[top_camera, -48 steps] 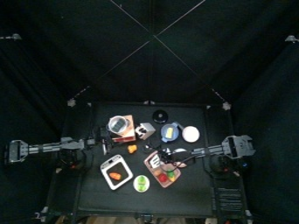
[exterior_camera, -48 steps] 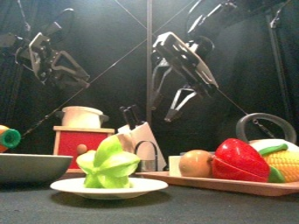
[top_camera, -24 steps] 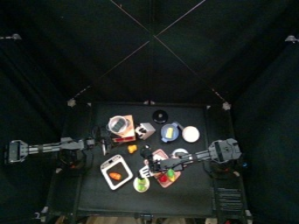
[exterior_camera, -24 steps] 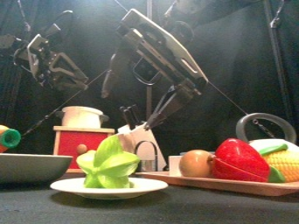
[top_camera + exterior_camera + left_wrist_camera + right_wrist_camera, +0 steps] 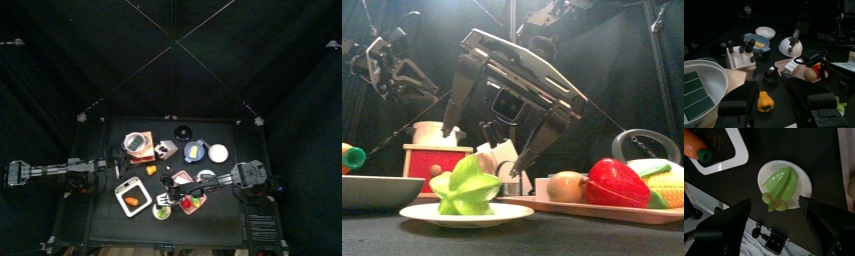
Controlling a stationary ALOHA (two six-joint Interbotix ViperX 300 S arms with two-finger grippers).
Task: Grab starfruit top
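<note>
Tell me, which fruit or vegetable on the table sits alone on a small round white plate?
The starfruit, pale yellow-green with ridges, alone on the white plate. The red pepper, corn and onion share the pink tray beside it.

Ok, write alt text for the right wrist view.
A ridged, pale yellow-green starfruit lies on a small round white plate, framed between the open black jaws of the right end effector above it. A white rectangular tray holding an orange carrot sits nearby.

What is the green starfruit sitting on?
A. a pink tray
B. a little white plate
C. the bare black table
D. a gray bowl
B: the starfruit lies on a small round white plate, also seen in the front view.
</note>
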